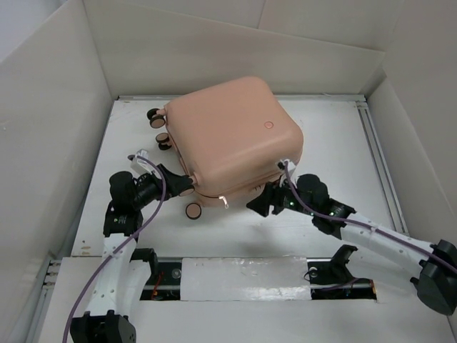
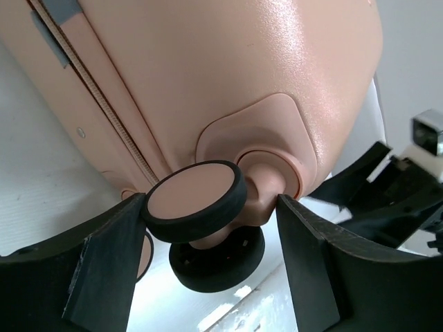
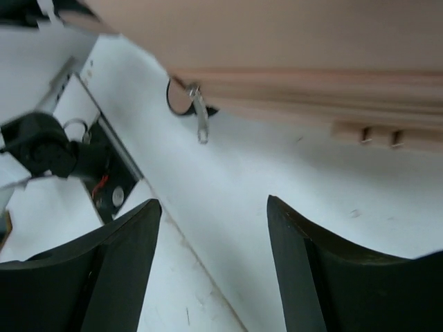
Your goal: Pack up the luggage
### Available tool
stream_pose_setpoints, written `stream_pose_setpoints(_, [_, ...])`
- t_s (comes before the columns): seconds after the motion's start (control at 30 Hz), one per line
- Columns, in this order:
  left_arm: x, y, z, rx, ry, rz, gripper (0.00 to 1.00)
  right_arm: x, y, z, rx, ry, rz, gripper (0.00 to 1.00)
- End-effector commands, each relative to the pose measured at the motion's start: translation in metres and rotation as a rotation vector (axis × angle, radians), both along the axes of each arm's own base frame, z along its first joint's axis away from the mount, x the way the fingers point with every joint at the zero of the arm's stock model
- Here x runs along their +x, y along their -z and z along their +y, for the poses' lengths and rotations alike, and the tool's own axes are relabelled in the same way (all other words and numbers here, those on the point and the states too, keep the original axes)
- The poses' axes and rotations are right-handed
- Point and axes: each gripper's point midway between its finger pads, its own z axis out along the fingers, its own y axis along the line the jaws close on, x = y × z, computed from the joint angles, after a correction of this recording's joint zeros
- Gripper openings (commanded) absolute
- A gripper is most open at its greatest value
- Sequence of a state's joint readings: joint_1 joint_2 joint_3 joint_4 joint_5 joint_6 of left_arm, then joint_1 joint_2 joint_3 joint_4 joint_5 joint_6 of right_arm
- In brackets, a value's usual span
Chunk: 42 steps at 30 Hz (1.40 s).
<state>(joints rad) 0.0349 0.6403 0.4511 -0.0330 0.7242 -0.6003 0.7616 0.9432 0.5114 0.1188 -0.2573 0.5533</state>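
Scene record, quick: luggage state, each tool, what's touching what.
luggage: peach-pink suitcase, closed, lying on its broad side on the white table, askew
left tool: open, fingers flanking a caster wheel at the near left corner
right tool: open, nothing between the fingers, low by the suitcase's near edge
zipper pull: hanging at the near-edge seam, ahead of the right tool, untouched

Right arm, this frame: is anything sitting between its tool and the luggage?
Nothing visible does. The right tool is open, and only bare table lies between it and the luggage. A zipper pull hangs from the shell's lower edge, part of the luggage itself.
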Motion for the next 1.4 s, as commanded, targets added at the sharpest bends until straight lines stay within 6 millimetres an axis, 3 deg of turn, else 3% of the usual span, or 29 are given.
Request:
stream_pose_setpoints(0.0, [-0.006,-0.018,-0.013,-0.031,0.096,-0.094,0.42,-0.009,-0.002,0.022,-0.005,-0.061,-0.020,0.69])
stream_pose_setpoints(0.1, [-0.013,-0.022,-0.019,-0.048,0.150,-0.105,0.28,-0.007,-0.002,0.022,-0.016,-0.042,-0.035,0.69])
stream_pose_setpoints(0.17, [-0.017,-0.025,-0.022,-0.056,0.183,-0.116,0.25,-0.002,-0.010,0.015,-0.008,0.005,-0.061,0.70])
stream_pose_setpoints(0.27, [-0.024,-0.030,-0.025,-0.058,0.219,-0.142,0.20,0.019,-0.016,-0.005,-0.029,0.127,-0.077,0.74])
stream_pose_setpoints(0.33, [-0.028,-0.036,-0.027,-0.061,0.240,-0.162,0.20,0.047,-0.022,-0.029,-0.031,0.230,-0.074,0.74])
stream_pose_setpoints(0.4, [-0.031,-0.040,-0.028,-0.055,0.256,-0.178,0.27,0.077,-0.021,-0.058,-0.042,0.340,-0.055,0.74])
stream_pose_setpoints(0.5, [-0.030,-0.044,-0.026,-0.036,0.234,-0.214,0.42,0.109,-0.022,-0.084,-0.055,0.403,-0.042,0.74])
stream_pose_setpoints(0.67, [-0.026,-0.047,-0.024,-0.038,0.215,-0.228,0.58,0.134,-0.023,-0.091,-0.071,0.377,-0.022,0.75])
stream_pose_setpoints(0.77, [-0.028,-0.047,-0.025,-0.039,0.224,-0.237,0.65,0.148,-0.004,-0.105,-0.103,0.406,0.033,0.77])
stream_pose_setpoints(0.8, [-0.028,-0.047,-0.025,-0.039,0.224,-0.237,0.69,0.159,-0.012,-0.109,-0.089,0.415,0.018,0.77])
stream_pose_setpoints(0.87, [-0.029,-0.049,-0.026,-0.040,0.234,-0.250,0.73,0.181,-0.005,-0.122,-0.081,0.435,0.055,0.77])
stream_pose_setpoints(0.9, [-0.028,-0.051,-0.026,-0.038,0.235,-0.260,0.73,0.193,-0.027,-0.117,-0.049,0.388,0.020,0.77])
stream_pose_setpoints(0.93, [-0.028,-0.049,-0.026,-0.038,0.235,-0.261,0.75,0.205,-0.019,-0.117,-0.048,0.376,0.048,0.77])
stream_pose_setpoints(1.0, [-0.027,-0.049,-0.026,-0.044,0.224,-0.254,0.76,0.225,-0.033,-0.114,-0.021,0.363,0.038,0.76])
stream_pose_setpoints(1.03, [-0.027,-0.049,-0.026,-0.044,0.224,-0.254,0.76,0.241,-0.057,-0.116,-0.004,0.372,-0.013,0.76])
stream_pose_setpoints(1.07, [-0.027,-0.049,-0.026,-0.044,0.224,-0.254,0.77,0.250,-0.060,-0.114,0.007,0.376,-0.015,0.76])
stream_pose_setpoints(1.13, [-0.024,-0.049,-0.024,-0.039,0.203,-0.254,0.77,0.267,-0.097,-0.124,0.051,0.412,-0.116,0.76])
stream_pose_setpoints(1.2, [-0.020,-0.048,-0.022,-0.029,0.187,-0.246,0.77,0.276,-0.112,-0.134,0.072,0.439,-0.133,0.77])
stream_pose_setpoints(1.27, [-0.015,-0.049,-0.015,-0.007,0.132,-0.249,0.77,0.260,-0.120,-0.128,0.086,0.393,-0.139,0.77])
stream_pose_setpoints(1.3, [-0.010,-0.053,-0.012,-0.008,0.092,-0.261,0.77,0.239,-0.140,-0.131,0.078,0.384,-0.213,0.78])
stream_pose_setpoints(1.33, [0.001,-0.059,-0.002,0.002,0.010,-0.268,0.77,0.220,-0.140,-0.118,0.069,0.361,-0.231,0.78])
stream_pose_setpoints(1.37, [0.009,-0.068,0.006,0.016,-0.054,-0.291,0.77,0.202,-0.105,-0.120,0.025,0.388,-0.189,0.81])
